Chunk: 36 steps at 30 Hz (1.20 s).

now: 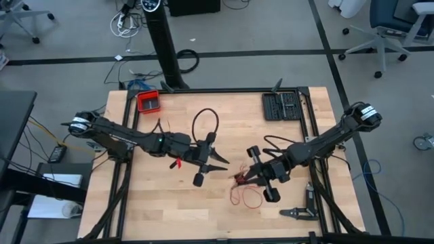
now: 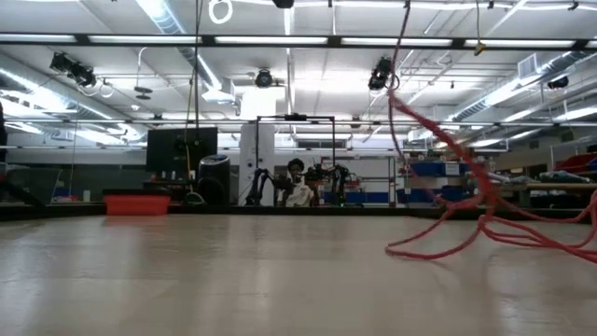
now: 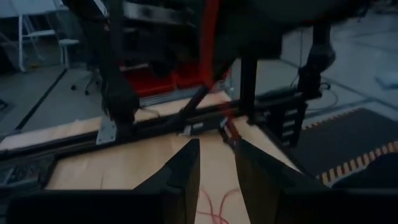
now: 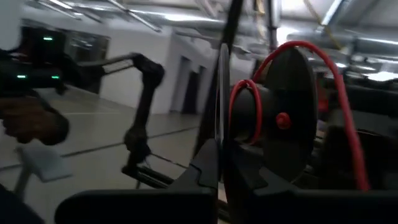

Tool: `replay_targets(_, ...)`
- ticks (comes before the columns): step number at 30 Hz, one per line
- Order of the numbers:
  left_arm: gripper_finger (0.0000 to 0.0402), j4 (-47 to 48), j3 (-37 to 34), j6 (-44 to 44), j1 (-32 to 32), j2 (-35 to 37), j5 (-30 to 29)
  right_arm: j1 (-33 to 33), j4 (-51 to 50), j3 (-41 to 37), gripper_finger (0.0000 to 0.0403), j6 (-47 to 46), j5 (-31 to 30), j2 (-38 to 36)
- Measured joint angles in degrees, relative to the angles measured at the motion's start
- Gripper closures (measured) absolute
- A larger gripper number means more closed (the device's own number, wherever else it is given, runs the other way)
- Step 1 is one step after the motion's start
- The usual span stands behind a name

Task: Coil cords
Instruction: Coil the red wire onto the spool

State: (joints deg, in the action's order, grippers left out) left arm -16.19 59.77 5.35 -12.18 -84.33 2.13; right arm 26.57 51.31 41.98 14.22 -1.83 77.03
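High view: the left pincer sits near the middle of the surface, its tips aimed toward 3 o'clock at the other arm. The right pincer is just off at its 4 o'clock, tips aimed back toward 9. The cord, thin and red, lies in loose loops at 6 o'clock of the right pincer, with one end running up into its tips. My read: the right holds the cord's spool by its rim so the slack can be wound while the left stands ready to take a loop. A black cable loop lies at 12 o'clock of the left pincer, a red tray at the surface's 11 o'clock corner, and a dark tool case at 1 o'clock.

Low view: red cord strands sprawl on the surface at 3 o'clock, one strand climbing out the top, so part of it is lifted. Neither pincer shows.

Left wrist: fingers are spread with a clear gap and nothing between; cord loops lie on the wood below the gap.

Right wrist: fingers are pressed together; cord arcs around a dark spool held at the fingertips. The pinch itself is hard to see here; it looks to be nipping the spool's thin rim.
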Motion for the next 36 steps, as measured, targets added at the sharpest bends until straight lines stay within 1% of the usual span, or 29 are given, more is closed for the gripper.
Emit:
replay_targets(2,0.0296,0.4,0.0,0.3,-0.8,0.1,-3.0,0.0,0.1,-2.3,0.0398,-0.3,-2.6,-1.7)
replay_targets(7,0.0296,0.4,0.0,-0.4,-1.8,0.1,-13.0,0.0,0.1,-7.3,0.0398,-1.0,-8.5,-4.2)
replay_targets(9,0.0296,-0.7,0.0,-1.3,-1.8,0.1,-14.5,0.0,0.0,-8.9,0.0398,-1.3,-9.9,-4.3)
replay_targets(14,0.0296,-2.5,0.0,-2.6,-1.8,0.1,-14.5,-0.9,0.0,-10.2,0.0398,-2.0,-11.0,-4.2)
replay_targets(19,0.0296,-2.3,0.0,-3.0,-1.8,0.1,-14.5,-0.9,0.2,-10.2,0.0398,-0.6,-14.0,-4.2)
replay_targets(30,0.0296,-2.7,0.0,-4.1,-1.8,0.1,-14.5,-2.0,0.0,-10.2,0.0398,-0.5,-15.5,-4.1)
replay_targets(36,0.0296,-5.5,0.0,-5.0,-1.8,0.1,-14.5,-3.0,0.0,-10.2,0.0397,-1.7,-15.8,-3.5)
